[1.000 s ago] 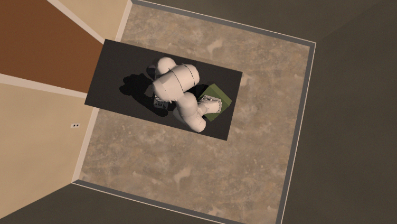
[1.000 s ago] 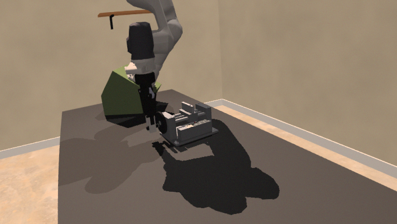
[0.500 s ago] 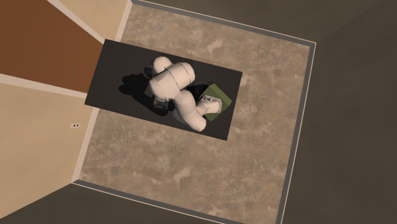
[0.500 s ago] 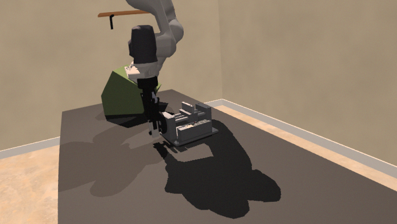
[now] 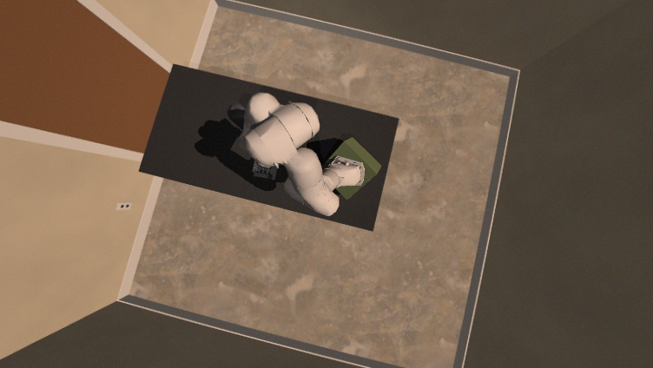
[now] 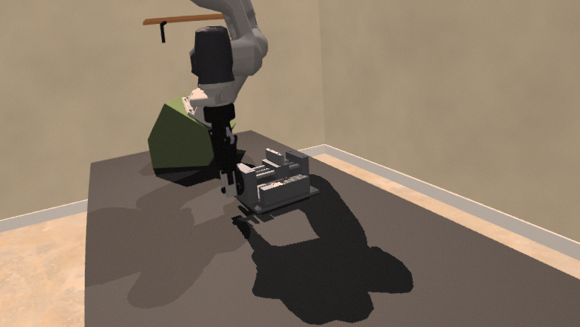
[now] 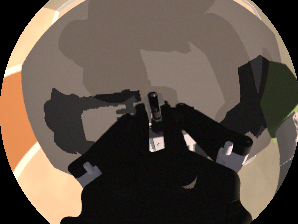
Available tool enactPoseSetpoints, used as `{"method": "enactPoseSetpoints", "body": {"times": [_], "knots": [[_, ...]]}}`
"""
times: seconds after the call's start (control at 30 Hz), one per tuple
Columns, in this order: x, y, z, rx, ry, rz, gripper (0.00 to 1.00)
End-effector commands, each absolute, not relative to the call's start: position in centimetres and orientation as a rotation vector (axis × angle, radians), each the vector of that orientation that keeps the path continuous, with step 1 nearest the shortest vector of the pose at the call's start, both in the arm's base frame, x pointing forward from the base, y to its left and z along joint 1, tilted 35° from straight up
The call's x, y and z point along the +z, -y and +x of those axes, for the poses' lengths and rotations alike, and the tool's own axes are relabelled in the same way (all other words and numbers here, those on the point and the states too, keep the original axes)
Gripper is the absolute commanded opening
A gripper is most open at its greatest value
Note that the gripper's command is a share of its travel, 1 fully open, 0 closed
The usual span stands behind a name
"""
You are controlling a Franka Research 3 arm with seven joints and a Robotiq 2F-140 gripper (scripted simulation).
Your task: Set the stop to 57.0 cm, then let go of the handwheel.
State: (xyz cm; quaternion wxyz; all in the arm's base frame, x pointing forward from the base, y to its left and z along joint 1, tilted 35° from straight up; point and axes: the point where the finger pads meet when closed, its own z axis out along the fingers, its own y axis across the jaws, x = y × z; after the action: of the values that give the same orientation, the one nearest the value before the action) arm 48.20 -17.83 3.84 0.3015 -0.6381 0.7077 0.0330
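- The handwheel (image 6: 241,183), black and round, stands on the outer face of the near end block (image 6: 247,178) of the grey stop fixture (image 5: 264,170) (image 6: 286,193); the gripper partly covers it.
- The gripper (image 6: 229,189) (image 7: 154,101) points down beside this wheel, its fingers nearly together and clamped on the wheel's small black crank handle (image 7: 154,105), which shows between the tips in the wrist view.
- The sliding stop (image 6: 274,156), a block with an upright plate, sits on the guide rods (image 6: 264,173) between the two end blocks, closer to the far end block (image 6: 298,161) than to the wheel end.
- A scale (image 6: 288,181) with a small red mark runs along the fixture's front ledge; its figures are too small to read, so I cannot tell the setting.
- The fixture rests on a flat base plate on the dark table (image 5: 201,87) (image 6: 459,264) (image 7: 42,92), partly hidden under the arm in the top view.
- The pale arm (image 5: 283,132) (image 6: 245,55) bends over the fixture from a faceted green pedestal (image 5: 346,193) (image 6: 180,142) (image 7: 280,92) near one end of the table.
- The arm's dark shadow (image 6: 337,276) falls across the tabletop beside the fixture.
- A brown wall shelf (image 6: 182,18) with a black bracket (image 6: 163,33) hangs behind the arm.
- A wall outlet (image 5: 123,207) shows in the top view.
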Motion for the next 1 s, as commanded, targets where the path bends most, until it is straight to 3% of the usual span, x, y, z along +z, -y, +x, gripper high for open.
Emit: {"method": "enactPoseSetpoints", "body": {"times": [0.0, 0.97], "knots": [[4.6, 18.4, 47.9, 0.092, -1.883, -1.691, 0.04], [6.2, 19.2, 44.4, 0.092, -1.883, -1.691, 0.04]]}}
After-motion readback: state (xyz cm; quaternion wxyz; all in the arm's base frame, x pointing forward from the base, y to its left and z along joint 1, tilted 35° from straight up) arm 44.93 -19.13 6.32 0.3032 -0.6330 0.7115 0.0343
